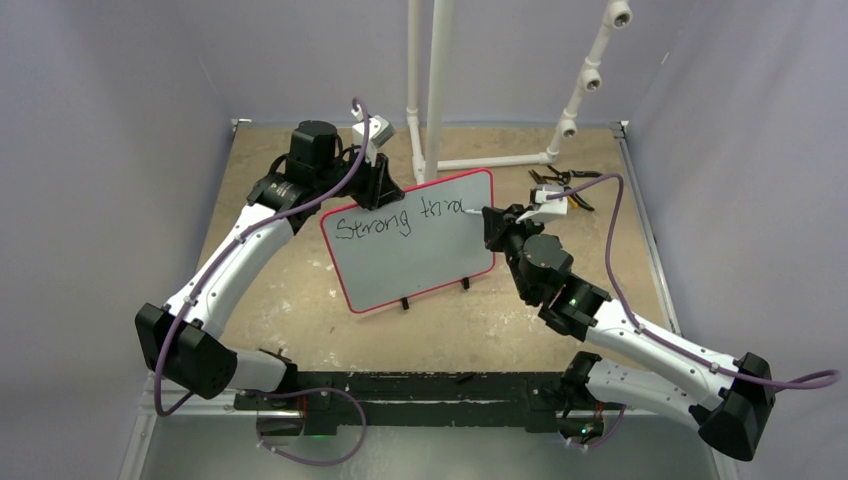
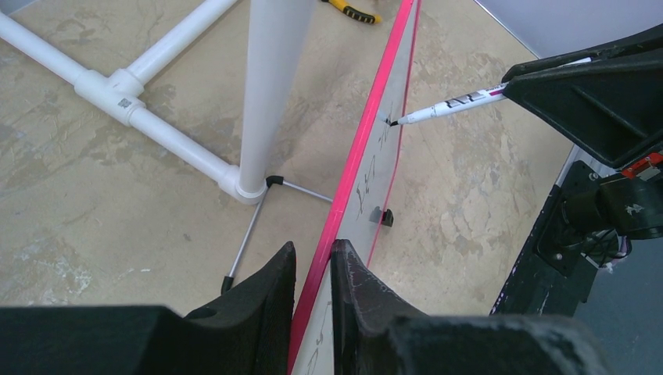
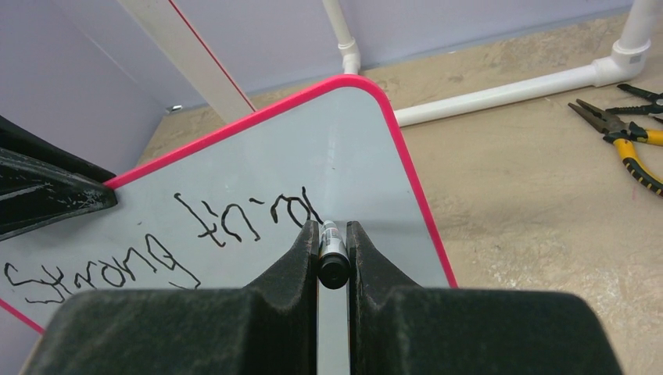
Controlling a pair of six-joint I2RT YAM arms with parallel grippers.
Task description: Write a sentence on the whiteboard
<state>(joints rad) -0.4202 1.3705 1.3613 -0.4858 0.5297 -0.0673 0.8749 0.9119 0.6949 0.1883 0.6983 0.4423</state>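
Observation:
The whiteboard (image 1: 420, 265), pale with a red border, stands tilted on two black feet at mid-table. On its upper part the sentence (image 1: 398, 219) reads "Strong thro" in black. My left gripper (image 1: 385, 185) is shut on the board's top left edge, and the red rim (image 2: 367, 148) runs between its fingers (image 2: 274, 281). My right gripper (image 1: 497, 222) is shut on a black-and-white marker (image 3: 332, 254). The marker tip (image 2: 395, 122) touches the board face (image 3: 344, 141) just after the last letter (image 3: 306, 209).
A white PVC pipe frame (image 1: 430, 90) stands right behind the board, its base tubes (image 2: 148, 125) lying on the table. Yellow-handled pliers (image 1: 560, 185) lie at the back right. The board's thin wire stand (image 2: 242, 242) reaches back toward the pipe.

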